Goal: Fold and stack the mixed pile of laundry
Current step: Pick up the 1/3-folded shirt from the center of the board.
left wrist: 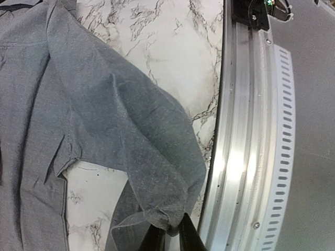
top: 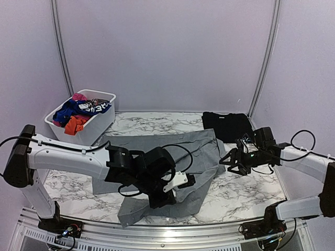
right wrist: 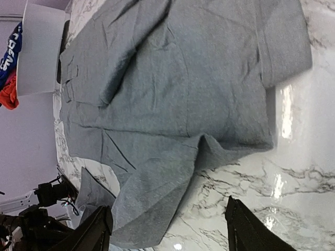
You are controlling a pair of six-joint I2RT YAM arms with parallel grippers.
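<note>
Top external view checked first: found grey shirt (top: pixel 172 149) spread across middle of marble table (top: pixel 246 196), one flap lifted and reaching toward near rail. Noted folded black garment (top: pixel 227 125) at far right, and blue, orange and pink pieces waiting in white basket (top: pixel 99 124) at far left. Judged step in hand as folding the shirt, left side first. Reckoned best to carry pinched flap low and level over shirt's body, lay its edge parallel to far side seam, and let go only after flattening it. Reckoned also worth pinning opposite hem with other arm to stop whole shirt sliding on slick marble, and keeping flap off the rail. Left wrist view: saw left gripper (left wrist: pixel 171 235) nearly closed, clamped on bunched corner of grey cloth, with flap draped away from it just beside rail (left wrist: pixel 241 157). Right wrist view: saw right gripper (right wrist: pixel 167 230) spread wide, holding nothing, hovering over bare marble just beside shirt's hem, touching no cloth so far as could be told.
</note>
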